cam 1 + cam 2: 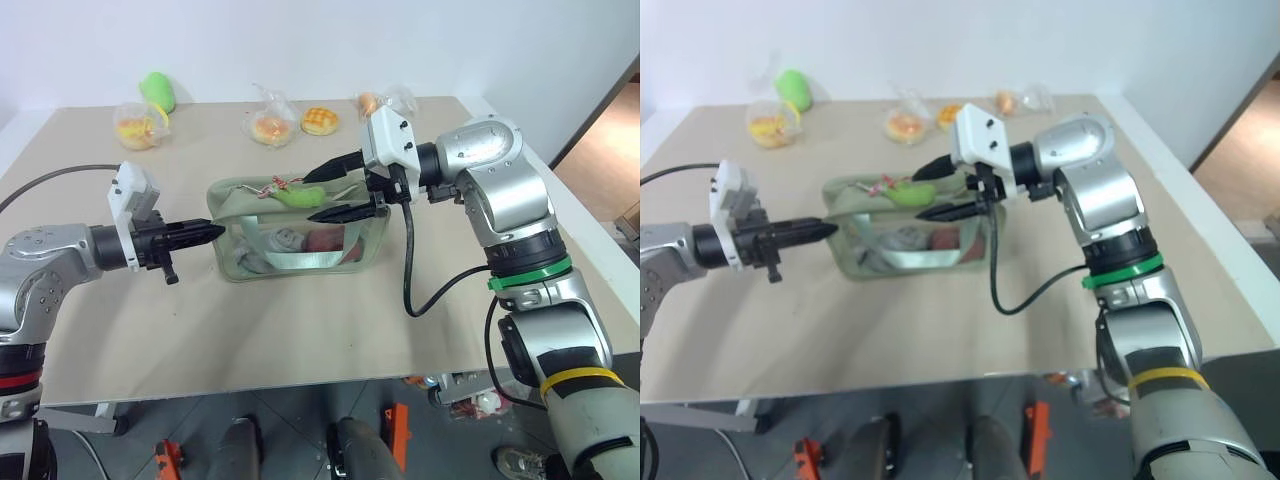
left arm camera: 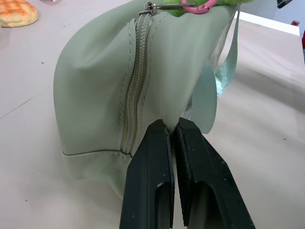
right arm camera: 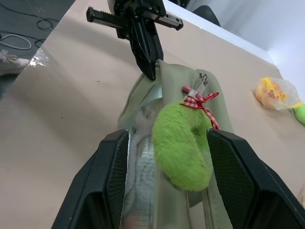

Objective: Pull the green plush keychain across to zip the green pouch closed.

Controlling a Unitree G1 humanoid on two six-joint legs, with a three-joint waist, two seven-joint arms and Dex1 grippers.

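Observation:
The green pouch (image 1: 232, 203) stands at mid-table, its top zipper (image 2: 136, 86) running along its length. The green plush keychain (image 1: 295, 197) lies on the pouch's top, tied on by a pinkish-red cord and ring (image 2: 198, 8). My right gripper (image 1: 308, 198) reaches in from the right and is open, one finger on each side of the plush (image 3: 181, 148), with a gap on at least one side. My left gripper (image 1: 220, 231) is shut, its tips pinching the fabric at the pouch's left end (image 2: 170, 126).
Clear bags of buns (image 1: 140, 125) (image 1: 270, 127) (image 1: 385, 100), a loose bun (image 1: 319, 121) and a rounder green object (image 1: 158, 90) lie along the table's back edge. A black cable (image 1: 410, 260) hangs from my right arm over the table beside the pouch.

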